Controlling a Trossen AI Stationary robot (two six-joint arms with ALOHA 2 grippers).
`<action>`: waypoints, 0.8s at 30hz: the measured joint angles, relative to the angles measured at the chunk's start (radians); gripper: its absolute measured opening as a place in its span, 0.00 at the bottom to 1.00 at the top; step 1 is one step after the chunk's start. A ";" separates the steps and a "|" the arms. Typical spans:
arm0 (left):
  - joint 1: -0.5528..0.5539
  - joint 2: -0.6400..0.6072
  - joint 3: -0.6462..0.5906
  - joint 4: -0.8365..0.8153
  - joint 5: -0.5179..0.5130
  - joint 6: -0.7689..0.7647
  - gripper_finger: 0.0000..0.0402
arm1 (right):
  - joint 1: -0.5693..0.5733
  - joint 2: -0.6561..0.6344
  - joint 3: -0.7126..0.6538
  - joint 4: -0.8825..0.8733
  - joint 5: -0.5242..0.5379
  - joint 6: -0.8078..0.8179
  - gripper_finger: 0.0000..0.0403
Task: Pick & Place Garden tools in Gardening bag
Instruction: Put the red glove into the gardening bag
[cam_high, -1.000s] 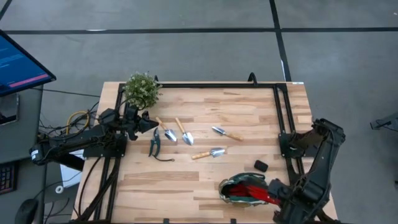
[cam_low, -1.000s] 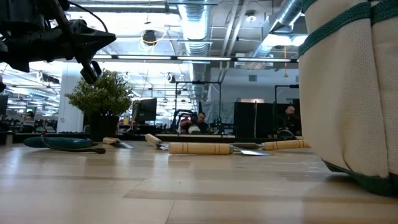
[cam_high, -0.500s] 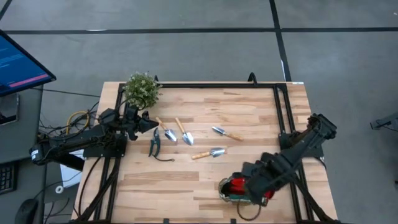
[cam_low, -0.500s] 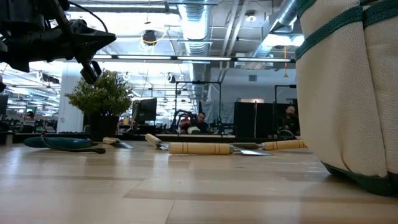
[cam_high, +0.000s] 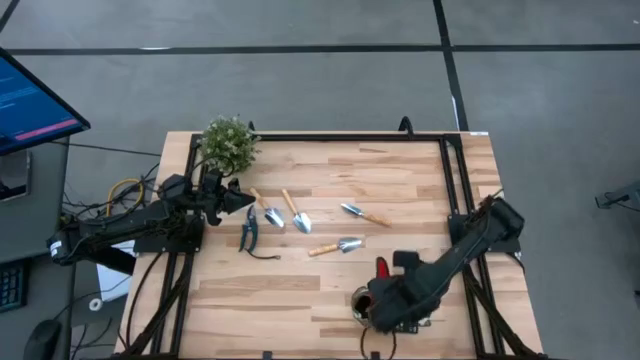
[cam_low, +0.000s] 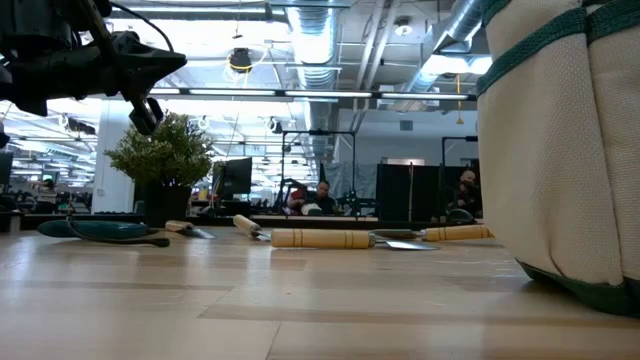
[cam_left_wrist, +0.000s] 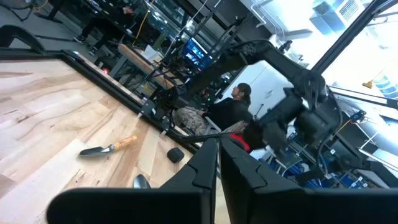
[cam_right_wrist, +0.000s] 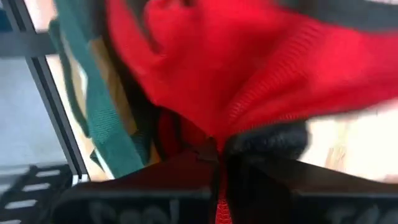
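Over the canvas bag, right claw clamped on knitted red gloves.

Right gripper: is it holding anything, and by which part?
The right gripper is shut on the red gloves, pinching a fold of fabric; which part cannot be told.
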 joint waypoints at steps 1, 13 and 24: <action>0.000 0.000 0.000 0.000 0.000 0.000 0.04 | 0.011 0.006 0.000 0.001 0.000 -0.004 0.00; 0.000 0.000 0.000 0.000 0.000 0.000 0.04 | 0.153 -0.046 0.002 0.050 -0.063 0.112 0.00; 0.000 0.000 0.000 0.000 0.000 0.000 0.04 | 0.042 -0.033 0.001 0.042 0.034 -0.131 0.00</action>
